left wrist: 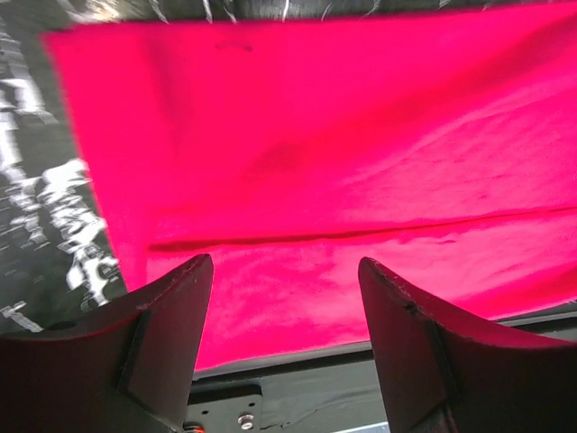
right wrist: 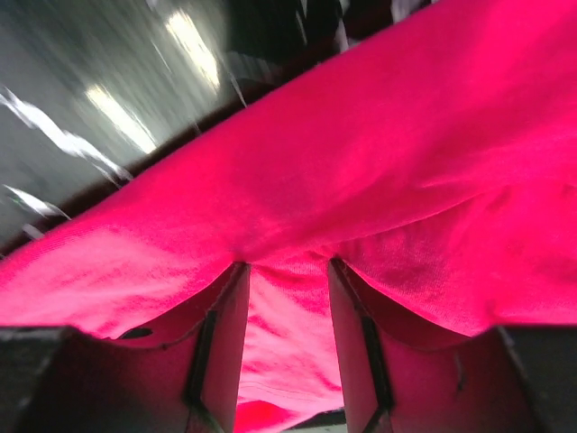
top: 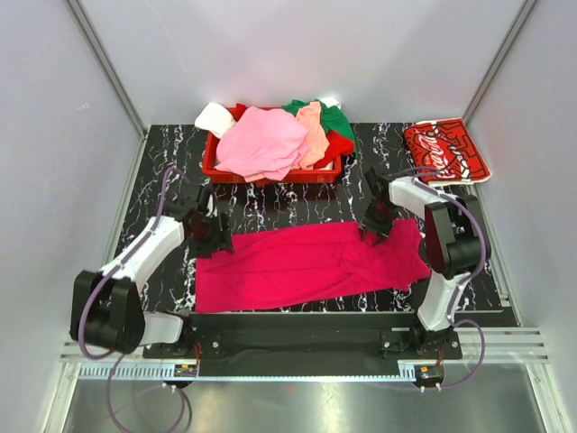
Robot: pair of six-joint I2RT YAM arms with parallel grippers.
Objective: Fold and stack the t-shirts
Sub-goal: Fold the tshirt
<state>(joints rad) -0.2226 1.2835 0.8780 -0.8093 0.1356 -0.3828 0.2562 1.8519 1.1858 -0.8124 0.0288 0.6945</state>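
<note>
Both claws stand parted at the magenta t-shirt (top: 306,266), folded into a long strip along the table's (top: 270,206) near edge.
The left claw (left wrist: 284,266) gapes wide above the shirt's far-left corner; the right claw (right wrist: 287,266), half open, touches cloth at its far-right edge.

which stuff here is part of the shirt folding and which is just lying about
Job: magenta t-shirt, folded into a long strip; Coca-Cola t-shirt, far right; heap of t-shirts in the red basket.
Lying about: red basket; black marbled mat.
</note>
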